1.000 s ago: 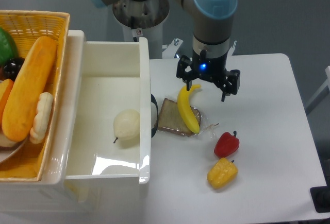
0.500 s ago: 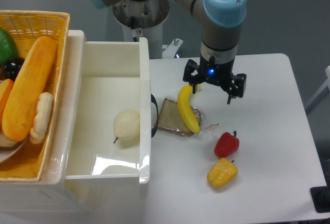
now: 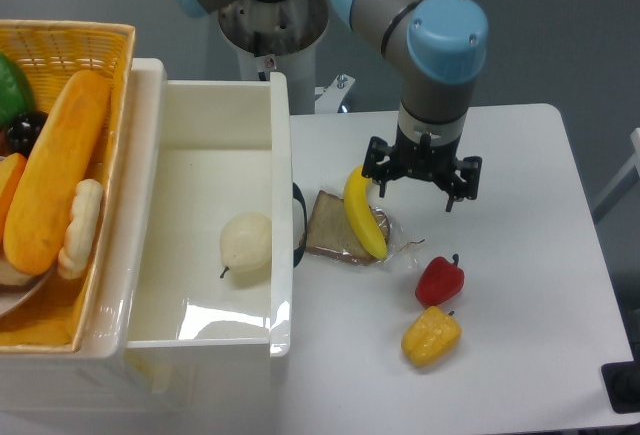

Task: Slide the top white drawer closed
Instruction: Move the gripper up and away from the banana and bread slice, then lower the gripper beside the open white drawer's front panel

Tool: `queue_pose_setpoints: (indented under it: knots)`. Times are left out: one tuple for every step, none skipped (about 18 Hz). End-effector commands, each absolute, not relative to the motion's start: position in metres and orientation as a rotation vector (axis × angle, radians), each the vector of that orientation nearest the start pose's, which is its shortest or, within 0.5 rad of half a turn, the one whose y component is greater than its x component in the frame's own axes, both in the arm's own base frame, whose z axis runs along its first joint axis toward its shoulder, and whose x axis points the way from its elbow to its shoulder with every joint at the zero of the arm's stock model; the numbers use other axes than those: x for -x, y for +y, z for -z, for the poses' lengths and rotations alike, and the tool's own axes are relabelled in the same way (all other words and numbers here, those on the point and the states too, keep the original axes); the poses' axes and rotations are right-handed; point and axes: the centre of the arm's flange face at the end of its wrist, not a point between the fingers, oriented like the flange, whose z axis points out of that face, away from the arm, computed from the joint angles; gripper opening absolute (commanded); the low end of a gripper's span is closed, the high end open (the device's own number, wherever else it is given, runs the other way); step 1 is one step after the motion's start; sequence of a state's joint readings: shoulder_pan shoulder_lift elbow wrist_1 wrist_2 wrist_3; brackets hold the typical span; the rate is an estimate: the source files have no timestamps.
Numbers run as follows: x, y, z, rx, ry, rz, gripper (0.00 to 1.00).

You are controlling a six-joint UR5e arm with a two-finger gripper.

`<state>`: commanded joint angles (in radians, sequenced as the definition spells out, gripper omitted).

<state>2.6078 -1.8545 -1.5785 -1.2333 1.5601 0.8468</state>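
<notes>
The top white drawer [image 3: 280, 205] stands pulled out to the right, its glossy inside open to view with a pale round fruit [image 3: 245, 243] lying in it. Its black loop handle [image 3: 298, 225] shows on the front panel facing the table. My gripper [image 3: 414, 188] hangs open over the table to the right of the drawer, fingers pointing down, just above and right of a yellow banana [image 3: 362, 211]. Nothing is between its fingers.
The banana lies across a wrapped slice of brown bread [image 3: 338, 227] close to the drawer front. A red pepper [image 3: 439, 280] and a yellow pepper [image 3: 431, 335] lie nearer the front. A woven yellow basket [image 3: 60, 155] with bread and fruit sits on top at the left.
My arm has moved to the right and a little toward the front, away from the banana's upper tip. The drawer and the food have not moved.
</notes>
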Motion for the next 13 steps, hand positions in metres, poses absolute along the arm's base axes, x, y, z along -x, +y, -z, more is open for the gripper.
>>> queue_pose_setpoints:
  knots:
    - [0.449, 0.421, -0.358, 3.090, -0.339, -0.036, 1.00]
    - [0.451, 0.422, -0.354, 3.083, -0.403, -0.025, 1.00]
    - [0.450, 0.424, -0.349, 3.079, -0.458, -0.013, 1.00]
    - [0.450, 0.426, -0.343, 3.078, -0.502, 0.002, 1.00]
    - [0.448, 0.431, -0.338, 3.078, -0.522, 0.016, 1.00]
    - [0.445, 0.435, -0.337, 3.074, -0.528, 0.025, 1.00]
    - [0.442, 0.438, -0.334, 3.067, -0.537, 0.045, 1.00]
    - [0.441, 0.441, -0.330, 3.049, -0.554, 0.081, 1.00]
    - [0.440, 0.443, -0.328, 3.025, -0.564, 0.119, 1.00]
    - [0.438, 0.445, -0.325, 3.007, -0.576, 0.153, 1.00]
    - [0.437, 0.446, -0.322, 2.998, -0.585, 0.175, 1.00]
    - [0.433, 0.448, -0.320, 2.998, -0.583, 0.185, 1.00]
    - [0.429, 0.452, -0.316, 3.004, -0.581, 0.198, 1.00]
